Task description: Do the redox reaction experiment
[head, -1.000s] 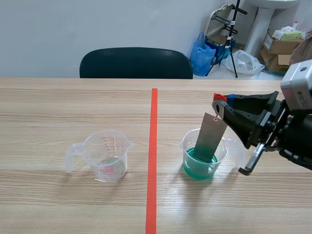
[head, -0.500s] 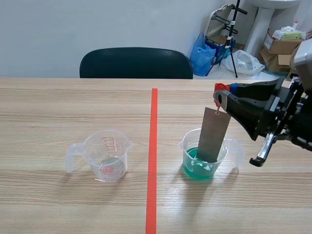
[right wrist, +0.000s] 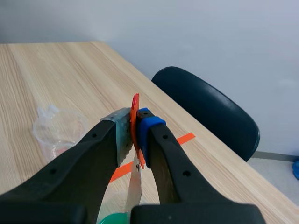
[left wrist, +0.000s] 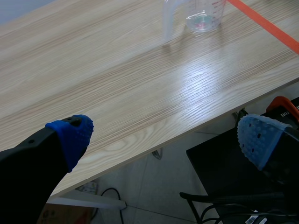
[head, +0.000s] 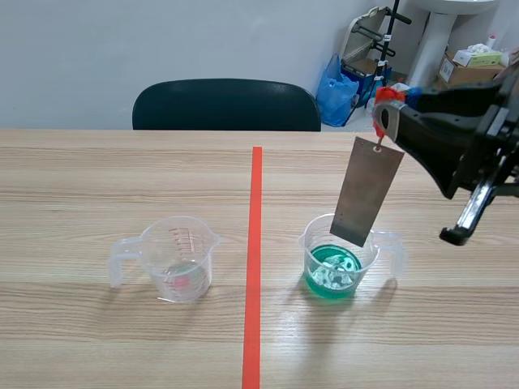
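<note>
A grey metal plate (head: 366, 193) hangs tilted from a small red clip (head: 381, 98), its lower edge just above a clear beaker of green liquid (head: 339, 261). My right gripper (head: 381, 113) is shut on that clip. In the right wrist view the clip (right wrist: 135, 125) sits pressed between the fingers, the plate (right wrist: 134, 189) drops below them, and the green liquid (right wrist: 114, 218) lies under it. A second clear beaker (head: 178, 258) with red markings stands left of the tape line. My left gripper (left wrist: 166, 140) is open beyond the table's near edge, far from that beaker (left wrist: 200, 13).
A dark chair (head: 225, 105) stands behind the wooden table (head: 97, 170). Boxes and bags lie on the floor at the back right. Below the left gripper are the floor and black equipment (left wrist: 219, 168).
My right gripper has risen and shifted right, lifting the metal plate out of the green liquid until it hangs above the beaker.
</note>
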`<action>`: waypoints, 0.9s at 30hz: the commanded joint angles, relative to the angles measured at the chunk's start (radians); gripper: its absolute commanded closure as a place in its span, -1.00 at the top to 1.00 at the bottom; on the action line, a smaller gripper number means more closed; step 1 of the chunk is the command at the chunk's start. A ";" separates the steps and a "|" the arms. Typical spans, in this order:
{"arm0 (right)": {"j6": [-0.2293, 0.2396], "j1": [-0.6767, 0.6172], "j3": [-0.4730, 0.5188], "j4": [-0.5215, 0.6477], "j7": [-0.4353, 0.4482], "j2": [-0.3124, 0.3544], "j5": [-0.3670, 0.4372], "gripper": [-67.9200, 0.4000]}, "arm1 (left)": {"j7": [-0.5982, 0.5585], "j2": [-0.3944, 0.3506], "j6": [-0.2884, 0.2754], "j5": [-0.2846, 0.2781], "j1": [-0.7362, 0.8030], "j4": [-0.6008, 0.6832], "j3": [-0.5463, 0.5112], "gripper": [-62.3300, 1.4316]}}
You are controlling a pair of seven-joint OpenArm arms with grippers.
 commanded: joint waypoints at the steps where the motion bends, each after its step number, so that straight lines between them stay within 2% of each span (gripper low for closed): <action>1: 0.021 0.010 0.025 0.020 -0.003 0.014 0.029 -0.97 | -0.014 0.002 0.002 -0.013 0.001 0.009 0.001 1.00; 3: 0.038 0.008 0.047 0.034 -0.030 0.014 0.057 -0.97 | -0.014 0.002 0.002 -0.013 0.001 0.009 0.001 1.00; 6: 0.037 0.008 0.072 0.054 -0.061 0.014 0.084 -0.97 | -0.014 0.002 0.002 -0.013 0.001 0.009 0.001 1.00; 16: 0.038 0.008 0.117 0.105 -0.114 0.014 0.101 -0.97 | -0.014 0.002 0.002 -0.014 0.001 0.009 0.001 1.00; 27: 0.038 0.008 0.117 0.111 -0.118 0.014 0.111 -0.97 | -0.014 0.002 0.002 -0.014 0.001 0.009 0.001 1.00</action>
